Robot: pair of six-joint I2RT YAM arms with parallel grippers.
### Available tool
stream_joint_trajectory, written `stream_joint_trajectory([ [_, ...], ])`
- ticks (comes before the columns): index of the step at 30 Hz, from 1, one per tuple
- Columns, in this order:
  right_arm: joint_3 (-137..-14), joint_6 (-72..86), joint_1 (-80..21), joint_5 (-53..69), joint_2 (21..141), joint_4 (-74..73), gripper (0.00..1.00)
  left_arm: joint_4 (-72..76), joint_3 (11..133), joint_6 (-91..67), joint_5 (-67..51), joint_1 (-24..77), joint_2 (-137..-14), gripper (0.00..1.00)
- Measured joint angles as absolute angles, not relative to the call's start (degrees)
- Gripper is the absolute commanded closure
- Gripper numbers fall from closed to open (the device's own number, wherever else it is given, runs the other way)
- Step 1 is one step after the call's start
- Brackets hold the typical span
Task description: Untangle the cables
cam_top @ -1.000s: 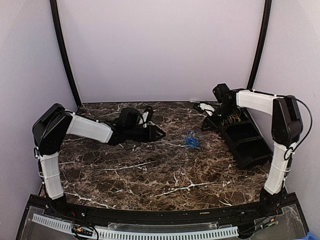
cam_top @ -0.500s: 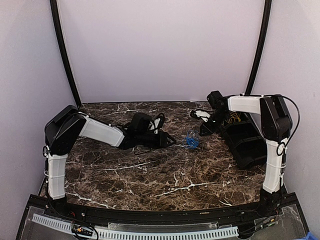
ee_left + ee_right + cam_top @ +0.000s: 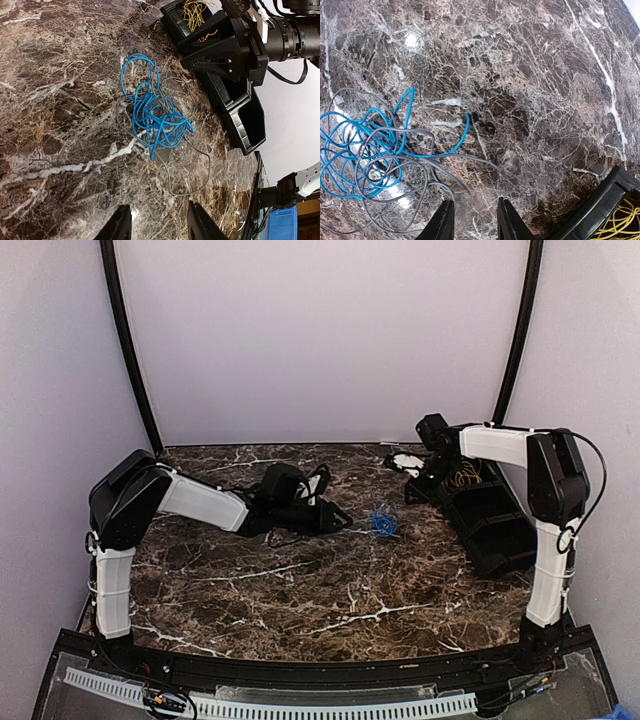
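Found left pincer (image 3: 157, 207) closer to blue cables (image 3: 155, 117) than earlier, parted, empty. Found right pincer (image 3: 475, 202) likewise parted, near yellow cables (image 3: 625, 220).

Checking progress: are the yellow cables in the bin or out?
In: the yellow cables lie inside the end compartment of the black bin.

The left arm (image 3: 200, 502) rises from the lower left of the top view, bends at a raised elbow and stretches its white forearm to the right, toward the centre. The right arm (image 3: 500, 445) stands at the right edge, bends high and reaches left. In the wrist views the left jaws and the right jaws stand apart, with nothing between them.
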State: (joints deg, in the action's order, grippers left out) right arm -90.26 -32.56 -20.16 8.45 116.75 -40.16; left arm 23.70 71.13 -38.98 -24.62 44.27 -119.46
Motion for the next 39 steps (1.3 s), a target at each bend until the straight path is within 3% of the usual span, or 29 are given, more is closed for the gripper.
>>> stream_joint_trajectory([
  [7,-91.6,-32.6,-20.2,8.1,120.2,-39.8,0.72,23.4,71.2,-39.0,-24.6,44.3,-119.5,0.59],
  [12,-92.1,-32.4,-20.2,8.3,122.8,-39.6,0.96,23.0,71.2,-39.0,-24.6,44.2,-119.5,0.6],
  [14,-92.1,-32.3,-20.2,8.9,122.6,-39.5,1.0,23.0,71.2,-39.0,-24.6,44.2,-119.5,0.59],
  [31,-95.9,-29.9,-24.3,21.8,104.5,-43.9,1.0,33.0,68.8,-27.3,-22.1,46.4,-115.1,0.49],
  [39,-102.5,-28.0,-30.0,27.5,103.3,-47.7,1.0,38.9,68.8,-19.1,-15.4,50.1,-109.2,0.48],
])
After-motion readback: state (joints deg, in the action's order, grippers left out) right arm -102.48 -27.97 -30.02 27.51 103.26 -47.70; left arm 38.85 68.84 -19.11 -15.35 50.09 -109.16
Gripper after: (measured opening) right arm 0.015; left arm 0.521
